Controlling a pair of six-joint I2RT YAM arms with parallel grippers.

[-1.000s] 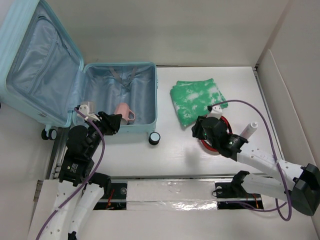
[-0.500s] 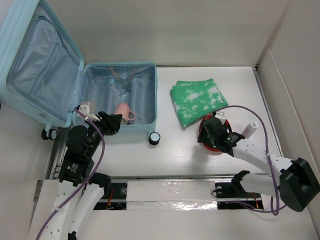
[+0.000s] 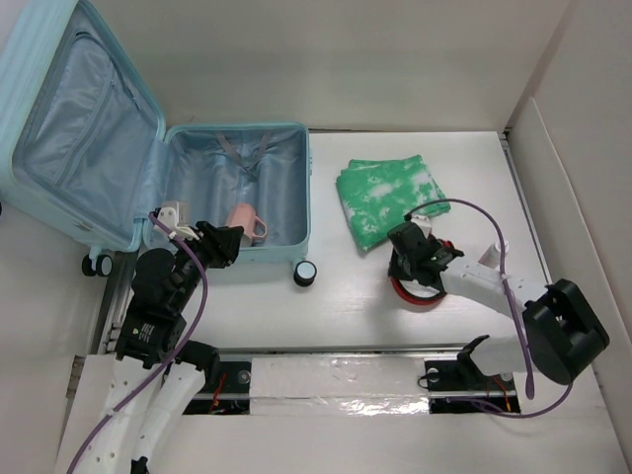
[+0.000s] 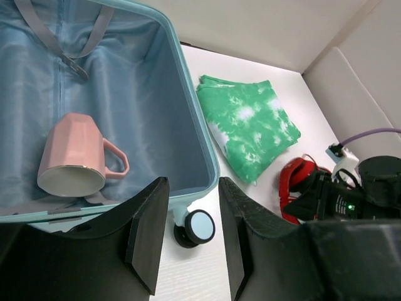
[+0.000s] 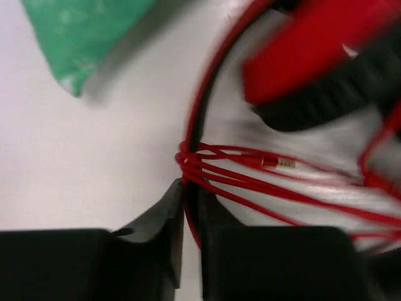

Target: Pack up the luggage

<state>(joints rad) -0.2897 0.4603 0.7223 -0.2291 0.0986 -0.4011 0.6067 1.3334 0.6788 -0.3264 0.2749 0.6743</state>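
We had the luggage [image 3: 74,138] open just beyond the left gripper [image 4: 193,188], whose fingers stood spread and empty, ready to receive. The right gripper [image 5: 190,191] pinched, seemingly, the headphones [image 5: 313,31] by their band for lifting across.

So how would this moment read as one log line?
right claw: shut on red headphones | left claw: open, empty, by luggage rim | in luggage: pink mug | on table: green cloth

The mug [image 3: 242,219] lies in the luggage [image 3: 305,188]; cloth [image 3: 390,196] and headphones [image 3: 417,296] lie to its right.
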